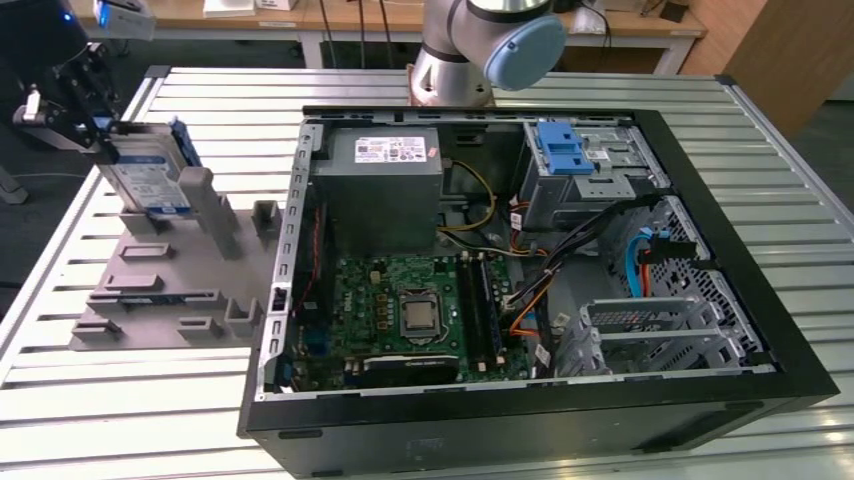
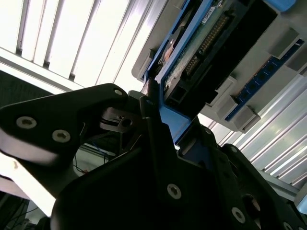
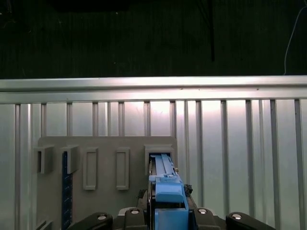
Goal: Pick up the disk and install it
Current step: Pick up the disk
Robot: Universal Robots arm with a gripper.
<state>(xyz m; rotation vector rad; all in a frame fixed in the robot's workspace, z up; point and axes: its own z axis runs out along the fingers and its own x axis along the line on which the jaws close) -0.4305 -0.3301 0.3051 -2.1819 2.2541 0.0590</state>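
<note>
Fingers [image 2: 151, 129] clench the disk [image 1: 144, 180], upright in its holder [image 1: 160, 300] by the tabletop [image 1: 134, 410] edge; best lifted straight, untilted, lest it jam.

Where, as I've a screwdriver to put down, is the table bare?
The table is bare at the exterior view's lower left, past the grey holder plate, and on the exterior view's right of the computer case. Crowded: around the disk, which the gripper grips, and inside the case.

The open-topped case [image 1: 534, 420] has its wall just beside the grey rack [image 1: 154, 290]; cables [image 1: 574, 240] crowd near its drive cage [image 1: 601, 175].
</note>
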